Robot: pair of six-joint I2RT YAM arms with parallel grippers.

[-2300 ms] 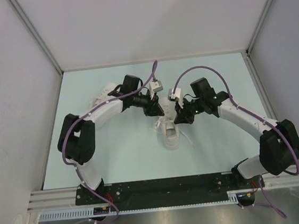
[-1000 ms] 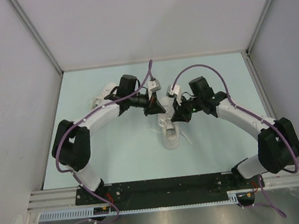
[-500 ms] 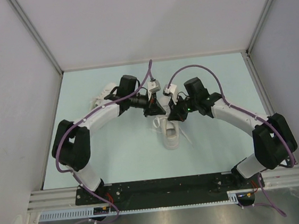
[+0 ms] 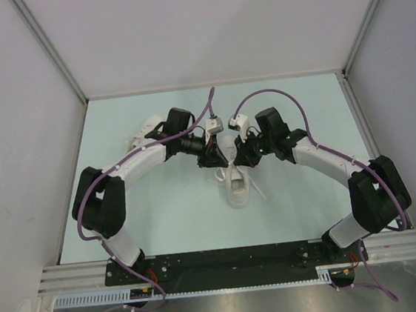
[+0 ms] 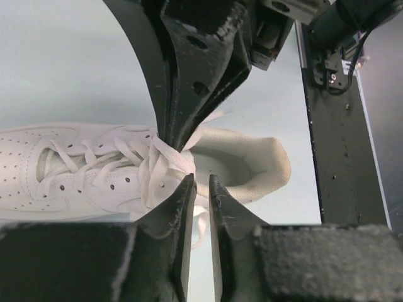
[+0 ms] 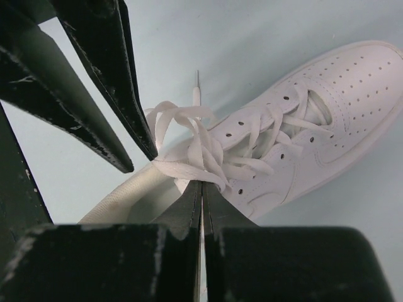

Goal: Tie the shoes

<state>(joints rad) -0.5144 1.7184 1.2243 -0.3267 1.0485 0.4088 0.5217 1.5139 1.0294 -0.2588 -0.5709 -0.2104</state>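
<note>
One white shoe [image 4: 238, 190] lies mid-table with its heel opening towards the near edge. My right gripper [image 4: 239, 159] is shut over the shoe's tongue end. In the right wrist view [image 6: 201, 184] its tips pinch a strand of the bunched white laces [image 6: 189, 141]. My left gripper [image 4: 215, 157] hangs tip to tip with it. Its jaws [image 5: 201, 182] stand a narrow gap apart beside the lace knot [image 5: 160, 167], with nothing between them. The other shoe [image 4: 140, 132] lies at the far left, partly hidden behind the left arm.
Grey walls close in the pale green table [image 4: 310, 205] on three sides. A black base plate [image 4: 233, 257] with metal rails runs along the near edge. Purple cables [image 4: 269, 97] arch over both wrists.
The right gripper has moved left and a little away from the bases, closing up to the left gripper over the shoe. The left jaws have narrowed slightly.
</note>
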